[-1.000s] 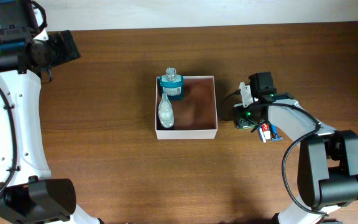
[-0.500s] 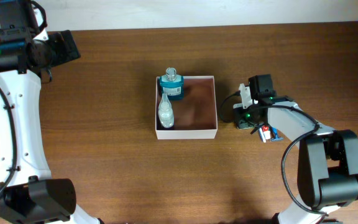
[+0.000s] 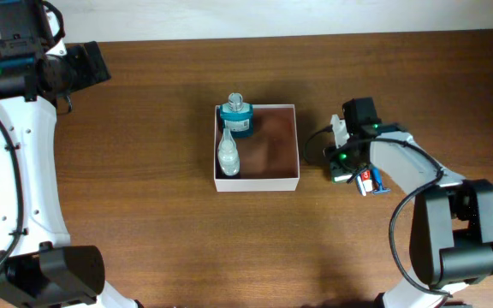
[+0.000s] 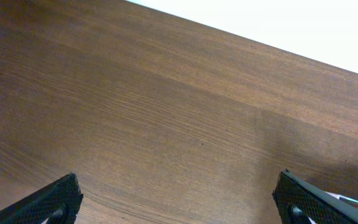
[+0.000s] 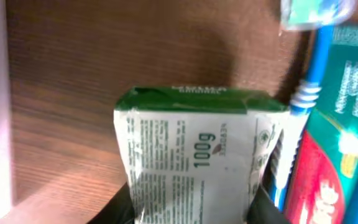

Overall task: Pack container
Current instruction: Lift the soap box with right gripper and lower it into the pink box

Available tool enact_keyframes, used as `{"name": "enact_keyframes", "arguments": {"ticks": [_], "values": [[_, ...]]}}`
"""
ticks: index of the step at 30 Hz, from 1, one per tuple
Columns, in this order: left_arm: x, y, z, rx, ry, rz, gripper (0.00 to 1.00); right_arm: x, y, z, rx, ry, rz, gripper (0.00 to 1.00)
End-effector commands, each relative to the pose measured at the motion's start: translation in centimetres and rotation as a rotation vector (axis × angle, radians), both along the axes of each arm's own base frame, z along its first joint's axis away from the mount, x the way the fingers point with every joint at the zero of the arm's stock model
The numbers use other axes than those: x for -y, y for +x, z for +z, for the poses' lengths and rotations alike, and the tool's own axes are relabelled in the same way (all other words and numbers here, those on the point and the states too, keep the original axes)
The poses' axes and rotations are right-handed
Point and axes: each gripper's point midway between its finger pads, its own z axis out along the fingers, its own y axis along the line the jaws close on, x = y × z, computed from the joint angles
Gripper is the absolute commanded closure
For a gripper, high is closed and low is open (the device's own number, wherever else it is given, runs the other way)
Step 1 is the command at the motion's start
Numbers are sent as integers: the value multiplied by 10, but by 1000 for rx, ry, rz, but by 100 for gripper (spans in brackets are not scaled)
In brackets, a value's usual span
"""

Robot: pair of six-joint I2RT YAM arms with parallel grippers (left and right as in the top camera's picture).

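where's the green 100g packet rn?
The green packet sits right of the container, in the right gripper; in the right wrist view a blue toothbrush lies just beside it.

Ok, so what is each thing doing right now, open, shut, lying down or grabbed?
container: lidless, two bottles inside.
blue bottle: in the container's corner.
clear bottle: lying inside the container.
green packet: gripped by right fingers.
toothbrush: lying on the table.
left fingers: open, empty.
right fingers: shut on green packet.

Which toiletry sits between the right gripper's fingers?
The green packet marked 100g, inside the right gripper; the blue toothbrush and red-green box lie beside it.
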Motion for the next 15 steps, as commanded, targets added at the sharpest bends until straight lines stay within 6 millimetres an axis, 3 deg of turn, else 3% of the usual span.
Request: {"name": "enact_keyframes", "arguments": {"ticks": [1, 4, 7, 13, 15], "values": [[0, 1, 0, 4, -8, 1, 0, -11, 29, 78, 135, 73, -59, 70], [0, 1, 0, 4, -8, 1, 0, -37, 30, 123, 170, 155, -40, 70], [0, 1, 0, 4, -8, 1, 0, -61, 30, 147, 195, 192, -35, 70], [0, 1, 0, 4, -8, 1, 0, -142, 19, 152, 224, 249, 100, 70], [0, 1, 0, 4, -8, 1, 0, -158, 17, 147, 232, 224, 88, 70]]}}
